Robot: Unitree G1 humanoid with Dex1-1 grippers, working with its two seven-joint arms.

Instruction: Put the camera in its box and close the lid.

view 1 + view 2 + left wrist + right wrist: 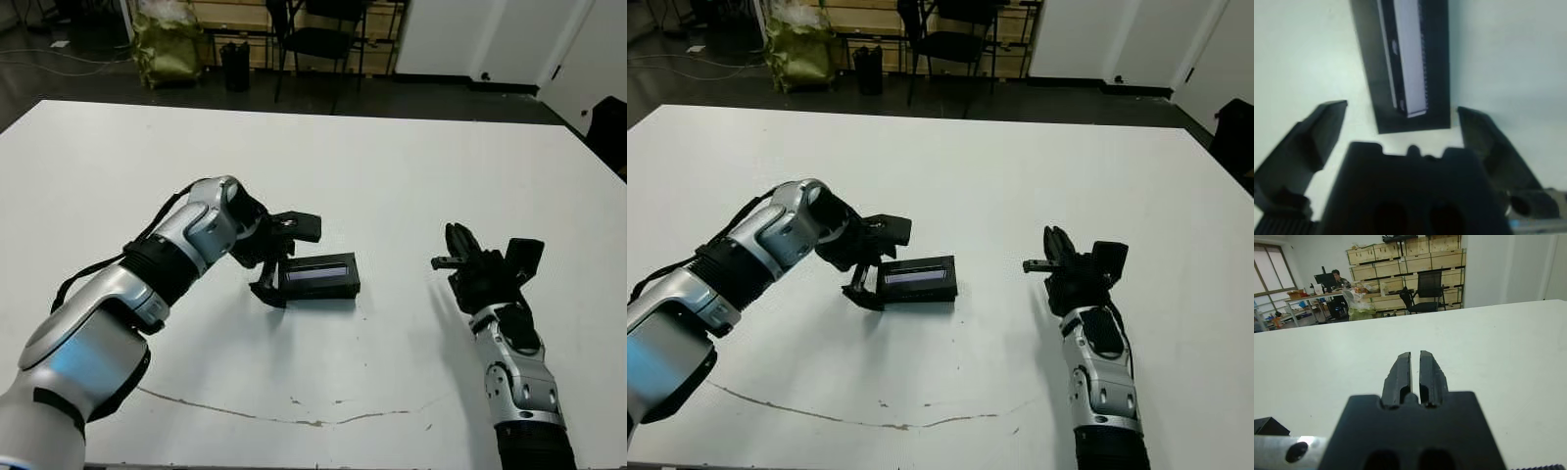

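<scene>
The lid (318, 276) lies flat near the table's middle, black with a pale lavender strip along its top, shown close in the left wrist view (1410, 58). No white-lined box and no camera show; whether they sit under the lid I cannot tell. My left gripper (282, 259) is open at the lid's left short end, one finger on each side of that end, with no visible contact. My right gripper (456, 245) is shut on nothing, its fingers (1403, 369) pressed together, resting over bare table to the lid's right.
A thin dark crack line (294, 416) runs along the table's front. Beyond the far edge stand a black chair (318, 34) and a yellow-green bag (167, 44). In the right wrist view a person (1337, 281) sits far off at a desk.
</scene>
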